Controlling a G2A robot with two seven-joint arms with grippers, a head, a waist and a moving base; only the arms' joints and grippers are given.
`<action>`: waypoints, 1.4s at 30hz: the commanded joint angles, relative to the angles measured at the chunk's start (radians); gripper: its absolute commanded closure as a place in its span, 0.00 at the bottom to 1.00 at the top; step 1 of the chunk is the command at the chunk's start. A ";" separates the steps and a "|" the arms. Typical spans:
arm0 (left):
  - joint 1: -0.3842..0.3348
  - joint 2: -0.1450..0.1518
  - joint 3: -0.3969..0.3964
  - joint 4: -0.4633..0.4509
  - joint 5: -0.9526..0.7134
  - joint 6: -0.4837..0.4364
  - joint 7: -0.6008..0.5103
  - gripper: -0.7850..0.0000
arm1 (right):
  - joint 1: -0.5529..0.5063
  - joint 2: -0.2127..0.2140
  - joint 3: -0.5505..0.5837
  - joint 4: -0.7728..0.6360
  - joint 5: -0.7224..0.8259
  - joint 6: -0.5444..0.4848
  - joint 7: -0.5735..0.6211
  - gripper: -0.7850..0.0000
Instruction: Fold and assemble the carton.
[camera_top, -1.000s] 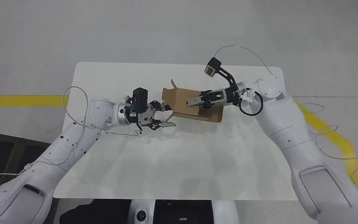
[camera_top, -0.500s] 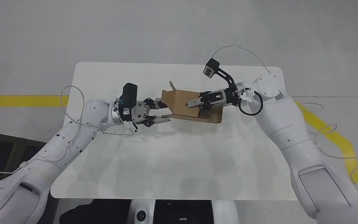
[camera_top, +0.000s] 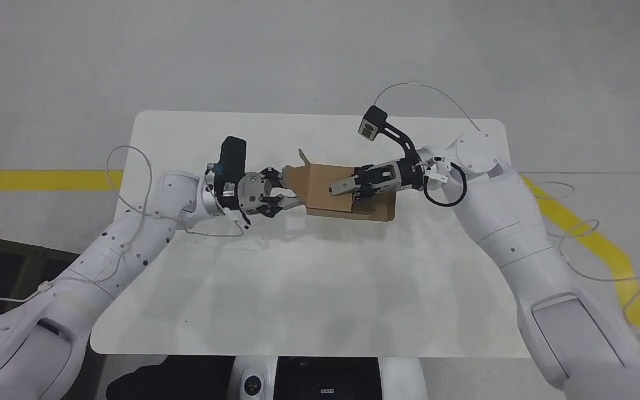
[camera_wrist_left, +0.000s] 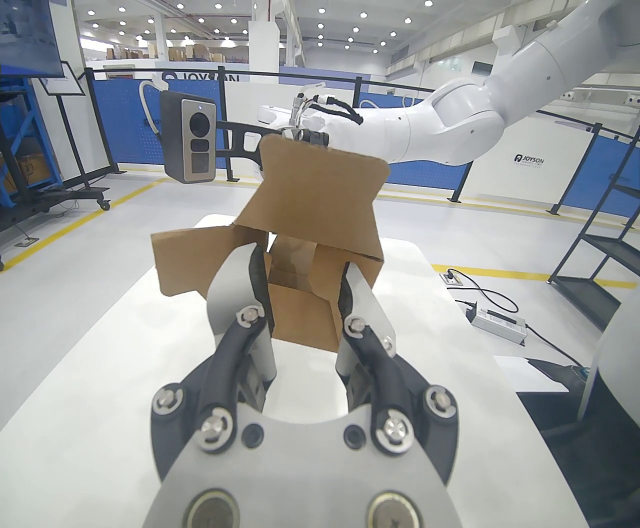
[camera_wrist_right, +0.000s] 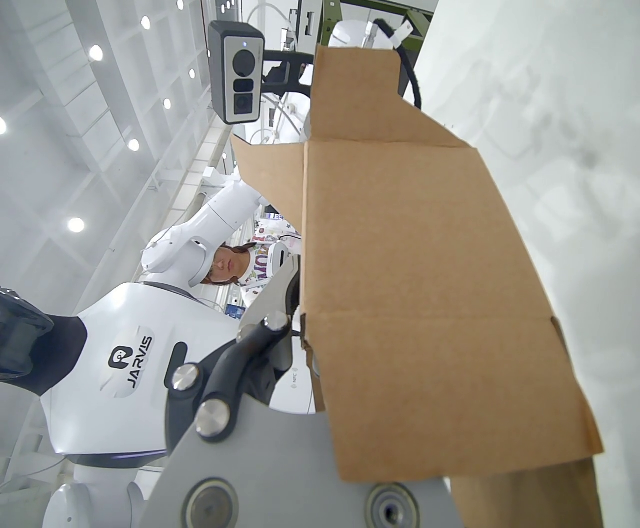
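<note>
The carton (camera_top: 318, 190) sits over the far middle of the counter (camera_top: 300, 290) with its long axis running left to right. We cannot tell whether its underside rests on the counter or hangs just above it. The right pincer (camera_top: 342, 185) has it from the right end. One of its fingers (camera_wrist_right: 281, 295) lies flat against a side panel and the other is hidden behind the cardboard, so we judge that it is pinching that wall and steadying the whole carton. What the coming move turns on is the left end: the carton's open mouth faces left, straight at the left pincer (camera_wrist_left: 302, 261). That pincer is spread and holds nothing, with its tips right at the mouth and one to each side of the opening. It lines up with the carton's long axis, and of the two arms it is the nearer to the loose flaps. The upper flap (camera_wrist_left: 320, 200) stands up above the mouth, and the side flap (camera_wrist_left: 187, 260) splays outward beside it. The lower edge lies between the spread tips. We judge that the left end is not yet closed. Any fold there would have to push rightward along the axis against the right pincer's hold, so a weak pinch there could let the carton slide or twist.
</note>
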 joint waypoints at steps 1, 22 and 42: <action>-0.003 -0.004 0.002 0.000 -0.007 0.000 -0.014 0.61 | 0.001 -0.001 0.000 0.001 0.000 -0.001 0.002 1.00; 0.020 0.012 -0.043 0.015 -0.049 0.000 -0.014 0.00 | -0.006 -0.002 0.018 0.021 0.006 -0.014 0.013 1.00; 0.066 -0.002 -0.176 0.080 -0.255 0.083 -0.223 0.00 | 0.034 0.012 -0.181 -0.071 0.040 -0.011 0.044 1.00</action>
